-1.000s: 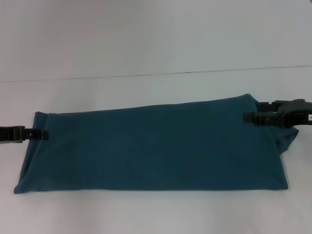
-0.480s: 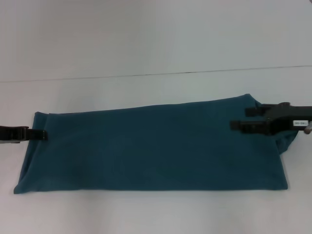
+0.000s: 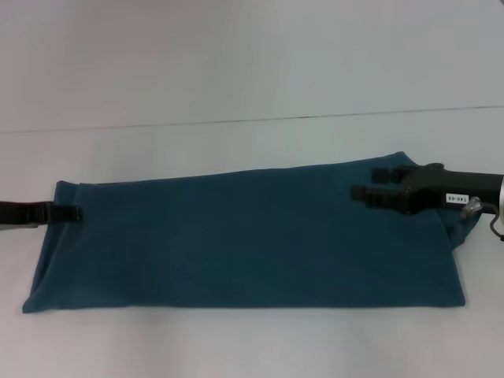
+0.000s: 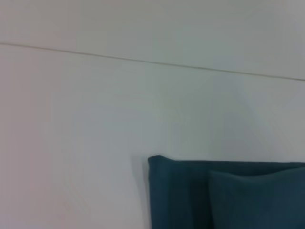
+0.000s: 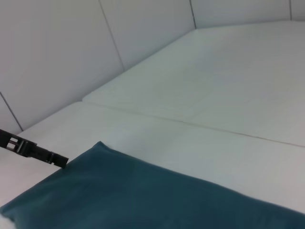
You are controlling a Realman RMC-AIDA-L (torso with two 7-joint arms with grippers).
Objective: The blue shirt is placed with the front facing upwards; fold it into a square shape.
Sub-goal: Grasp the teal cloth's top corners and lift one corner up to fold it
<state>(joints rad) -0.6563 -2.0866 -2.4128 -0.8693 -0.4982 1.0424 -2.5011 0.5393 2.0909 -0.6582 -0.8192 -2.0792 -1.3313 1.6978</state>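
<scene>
Blue shirt (image 3: pixel 244 236): layered corner fold in left wrist and head views.

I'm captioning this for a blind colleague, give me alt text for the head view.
A dark teal-blue cotton shirt, folded into a long band, lies on a white table. The open right gripper reaches over its right end; the left gripper is at its left edge.

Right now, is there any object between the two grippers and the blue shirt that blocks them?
Nothing visible blocks them. The left gripper is at the blue shirt's left edge, and the right gripper, jaws open, is already over its right end. Only white table surrounds it.
</scene>
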